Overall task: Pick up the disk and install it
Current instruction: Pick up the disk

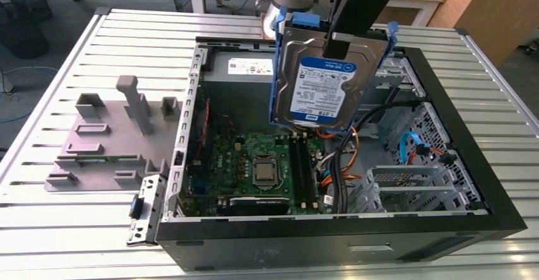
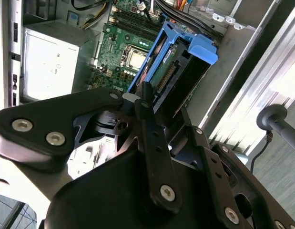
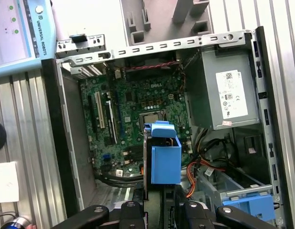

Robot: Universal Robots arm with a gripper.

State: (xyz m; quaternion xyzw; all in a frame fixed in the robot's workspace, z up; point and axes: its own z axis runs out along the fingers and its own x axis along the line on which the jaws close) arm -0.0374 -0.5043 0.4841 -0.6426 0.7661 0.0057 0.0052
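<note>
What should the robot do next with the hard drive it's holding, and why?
Probably carry the hard drive toward the exterior view's right. The gripper is shut on it, holding it upright above the motherboard, while the metal drive cage sits further right inside the open computer case.

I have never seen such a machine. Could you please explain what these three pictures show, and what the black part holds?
This is one robot arm working over an open computer case that lies on a ribbed metal table. The exterior view comes from a camera standing apart; both wrist views come from cameras riding on the arm. Its tool is closed on the disk, a silver drive in blue rails, held in the air above the green motherboard. A grey holder stands beside the case.
</note>
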